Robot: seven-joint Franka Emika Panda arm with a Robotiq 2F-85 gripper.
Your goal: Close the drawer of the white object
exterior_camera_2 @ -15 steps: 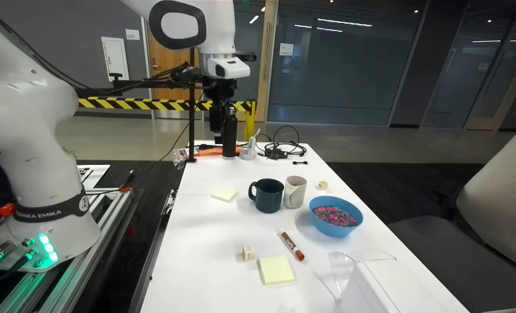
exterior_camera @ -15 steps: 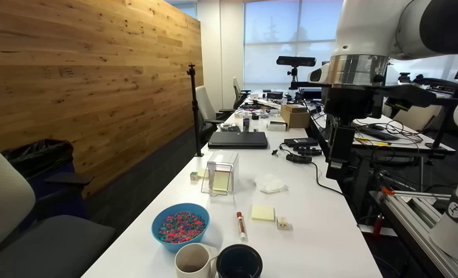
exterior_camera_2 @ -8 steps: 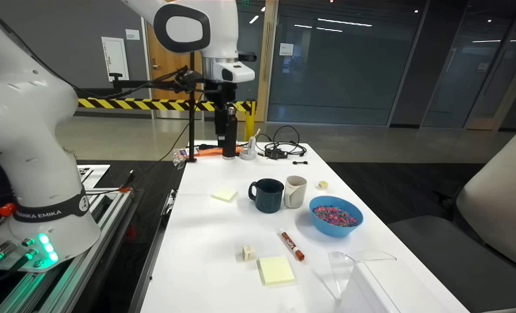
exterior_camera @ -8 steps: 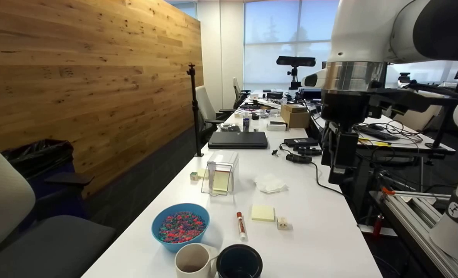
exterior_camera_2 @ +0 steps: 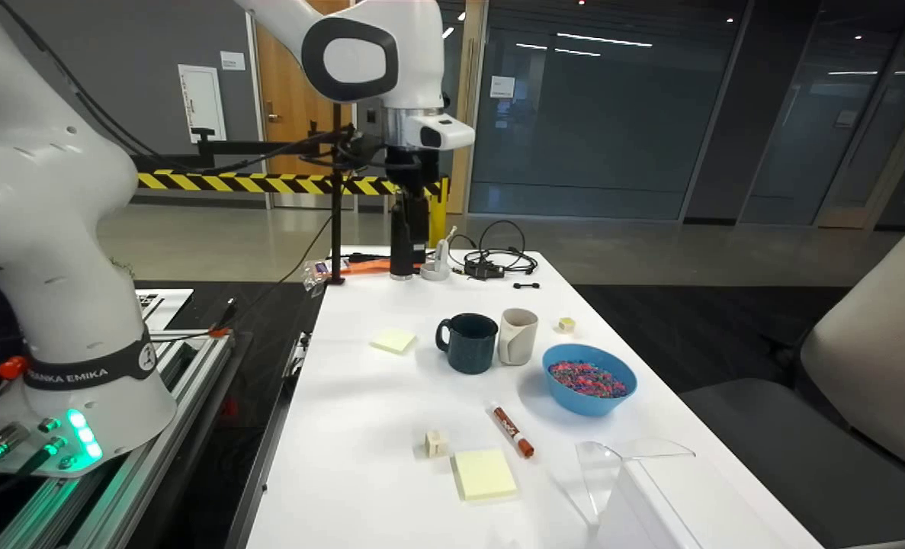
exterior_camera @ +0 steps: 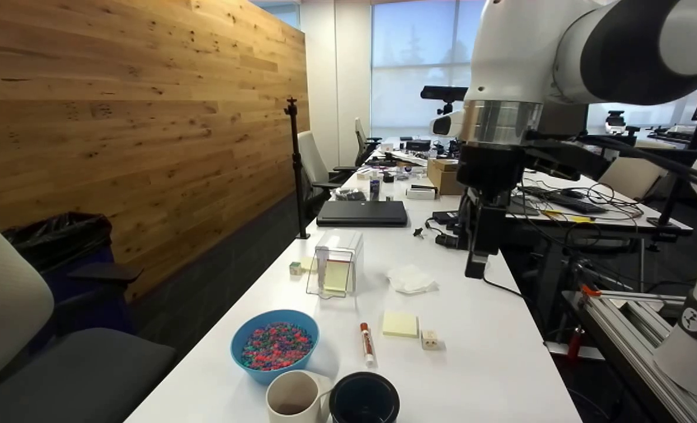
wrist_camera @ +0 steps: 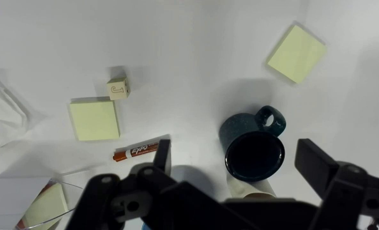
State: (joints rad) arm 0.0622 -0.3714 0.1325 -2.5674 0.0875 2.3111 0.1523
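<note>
Wrist view: the gripper [wrist_camera: 237, 161] points down with its jaws spread wide apart; a dark teal mug [wrist_camera: 254, 153] shows in the gap, lower down, on the table [wrist_camera: 189, 48]. At the bottom left of that view, partly cut off, sits the white box [wrist_camera: 12, 198]. In an exterior view its clear drawer [exterior_camera: 319, 277] juts out of the front, a yellow notepad [exterior_camera: 336, 276] showing inside, and the gripper hangs well apart from the box. In both exterior views a blue bowl [exterior_camera_2: 583, 402] of small coloured pieces [exterior_camera_2: 589, 380] stands near the drawer side of the box, and a beige mug [exterior_camera_2: 518, 337] just beside the teal one. A reddish-brown marker [wrist_camera: 140, 150] lies near a square yellow pad [wrist_camera: 95, 121], whose corner has a lettered wooden cube [wrist_camera: 118, 89] just beside it.
</note>
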